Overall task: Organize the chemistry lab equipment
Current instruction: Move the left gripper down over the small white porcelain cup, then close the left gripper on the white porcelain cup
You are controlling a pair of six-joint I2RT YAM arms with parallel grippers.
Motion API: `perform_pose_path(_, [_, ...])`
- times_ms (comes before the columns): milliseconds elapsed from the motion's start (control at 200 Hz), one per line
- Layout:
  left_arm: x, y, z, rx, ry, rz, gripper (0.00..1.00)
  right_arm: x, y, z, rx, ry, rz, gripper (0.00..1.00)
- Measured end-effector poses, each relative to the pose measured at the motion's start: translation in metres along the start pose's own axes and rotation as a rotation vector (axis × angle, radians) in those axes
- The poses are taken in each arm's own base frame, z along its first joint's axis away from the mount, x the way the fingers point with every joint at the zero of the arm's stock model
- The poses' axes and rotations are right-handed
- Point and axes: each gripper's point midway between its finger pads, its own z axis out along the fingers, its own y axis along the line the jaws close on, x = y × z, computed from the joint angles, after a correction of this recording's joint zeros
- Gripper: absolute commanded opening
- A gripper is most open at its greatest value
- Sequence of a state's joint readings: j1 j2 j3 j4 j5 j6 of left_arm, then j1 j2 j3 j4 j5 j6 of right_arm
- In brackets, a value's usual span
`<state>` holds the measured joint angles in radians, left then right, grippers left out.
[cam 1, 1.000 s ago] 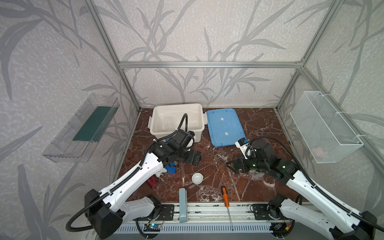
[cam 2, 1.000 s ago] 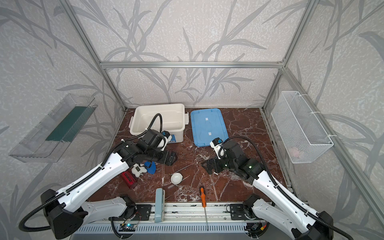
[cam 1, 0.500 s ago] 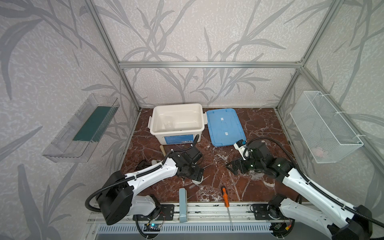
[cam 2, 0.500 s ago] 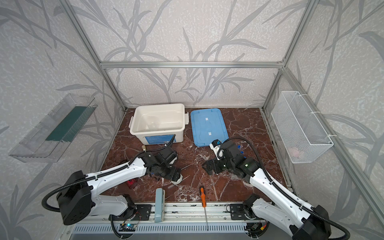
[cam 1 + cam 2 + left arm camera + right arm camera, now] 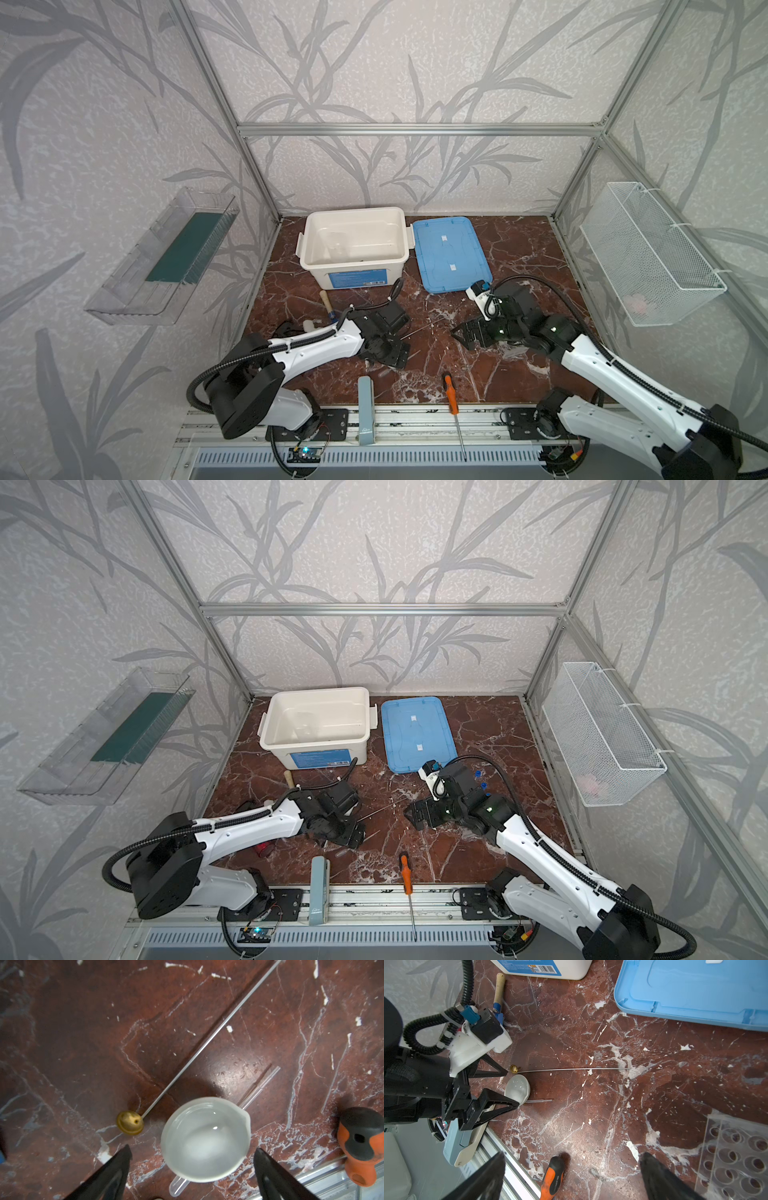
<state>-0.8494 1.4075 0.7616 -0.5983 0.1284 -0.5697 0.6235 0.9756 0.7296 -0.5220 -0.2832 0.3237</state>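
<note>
We found the left claw (image 5: 192, 1149) spread wide and empty, straddling the small white dish (image 5: 205, 1140) near the front of the counter (image 5: 83, 1043). We judged a square descent best, pads clear of the clear tube (image 5: 259, 1082) beneath the dish and the rod (image 5: 207, 1036) beyond. The right claw (image 5: 574, 1155) gaped empty. A second earlier the left arm was back by the white bin (image 5: 353, 245).

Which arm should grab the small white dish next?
Left. The left gripper is open with the small white dish between its fingers. The right gripper, open too, sits apart, near the tube rack.
</note>
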Motion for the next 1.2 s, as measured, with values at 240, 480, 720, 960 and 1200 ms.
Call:
perform_pose_path(240, [-0.002, -0.001, 0.012, -0.003, 0.008, -0.011, 0.93, 0.000, -0.001, 0.001, 0.006, 0.000, 0.001, 0.99])
perform_pose_path(480, [-0.004, -0.007, 0.015, 0.014, -0.006, -0.016, 0.88, 0.004, -0.004, 0.006, 0.011, 0.012, 0.004, 0.99])
perform_pose_path(720, [-0.004, -0.008, 0.018, 0.001, -0.002, -0.021, 0.79, 0.007, -0.007, 0.012, 0.016, 0.026, 0.004, 0.99])
perform_pose_path(960, [-0.002, -0.012, 0.019, -0.014, -0.002, -0.010, 0.70, 0.015, -0.011, 0.016, 0.022, 0.046, 0.007, 0.99])
perform_pose_path(1200, [0.000, -0.015, 0.018, -0.022, 0.001, -0.004, 0.73, 0.016, -0.013, 0.017, 0.026, 0.040, 0.006, 0.99])
